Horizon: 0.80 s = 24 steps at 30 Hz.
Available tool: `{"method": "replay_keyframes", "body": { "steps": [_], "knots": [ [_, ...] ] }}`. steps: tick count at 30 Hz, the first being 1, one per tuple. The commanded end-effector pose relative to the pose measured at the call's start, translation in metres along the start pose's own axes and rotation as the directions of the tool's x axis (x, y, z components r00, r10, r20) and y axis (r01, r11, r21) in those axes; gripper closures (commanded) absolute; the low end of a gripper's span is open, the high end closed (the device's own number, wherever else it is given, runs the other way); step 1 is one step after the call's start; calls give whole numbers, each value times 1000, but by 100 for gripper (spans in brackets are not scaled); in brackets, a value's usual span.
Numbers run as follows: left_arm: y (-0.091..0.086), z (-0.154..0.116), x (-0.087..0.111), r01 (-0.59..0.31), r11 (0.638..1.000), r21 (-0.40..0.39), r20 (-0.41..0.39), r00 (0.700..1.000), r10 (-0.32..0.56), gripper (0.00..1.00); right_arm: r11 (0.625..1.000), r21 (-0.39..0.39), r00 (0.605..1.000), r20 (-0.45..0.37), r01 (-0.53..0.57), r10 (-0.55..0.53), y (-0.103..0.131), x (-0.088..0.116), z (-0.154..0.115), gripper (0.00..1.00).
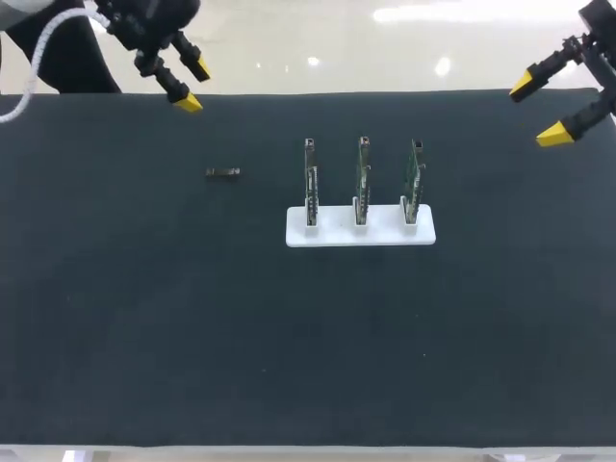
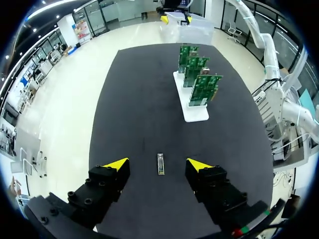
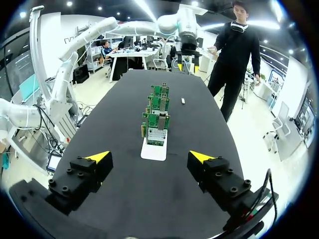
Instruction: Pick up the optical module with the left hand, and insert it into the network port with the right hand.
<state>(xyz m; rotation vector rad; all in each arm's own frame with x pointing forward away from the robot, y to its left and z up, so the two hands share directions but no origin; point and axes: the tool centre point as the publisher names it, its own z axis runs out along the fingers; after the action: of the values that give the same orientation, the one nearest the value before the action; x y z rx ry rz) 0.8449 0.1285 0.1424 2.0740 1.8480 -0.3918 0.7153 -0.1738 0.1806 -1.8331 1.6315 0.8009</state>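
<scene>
Two sets of fingers, both spread wide, gripping nothing. The left fingers (image 1: 192, 85) hang over the counter's (image 1: 115, 318) far left edge. In the left wrist view the optical module (image 2: 160, 164) lies flat on the counter below them, in line with the gap between the yellow tips and touching neither. The right fingers (image 1: 537, 112) are at the far right corner, well apart from the module. The module is a small, slim, dark bar (detail too small to tell). The counter top is dark and matte. A flat white rectangular holder (image 1: 360, 233) carries three green circuit boards (image 1: 362, 178), upright on edge, one per slot; the module lies left of it, apart.
</scene>
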Motion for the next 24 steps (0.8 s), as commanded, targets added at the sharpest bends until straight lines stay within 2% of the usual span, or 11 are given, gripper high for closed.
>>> {"method": "replay_keyframes", "body": {
  "steps": [1, 18, 24],
  "knots": [
    [14, 4, -3, -1, 995, 95, -13, 1000, 2, 0, 1000, 0, 1000, 0, 0, 0, 0, 0, 0, 0],
    [14, 4, -3, -1, 995, 95, -13, 1000, 2, 0, 1000, 0, 1000, 0, 0, 0, 0, 0, 0, 0],
    [10, 24, 14, 1, 996, 88, -111, 994, 9, 0, 1000, 0, 1000, 0, 0, 0, 0, 0, 0, 0]
  ]
}}
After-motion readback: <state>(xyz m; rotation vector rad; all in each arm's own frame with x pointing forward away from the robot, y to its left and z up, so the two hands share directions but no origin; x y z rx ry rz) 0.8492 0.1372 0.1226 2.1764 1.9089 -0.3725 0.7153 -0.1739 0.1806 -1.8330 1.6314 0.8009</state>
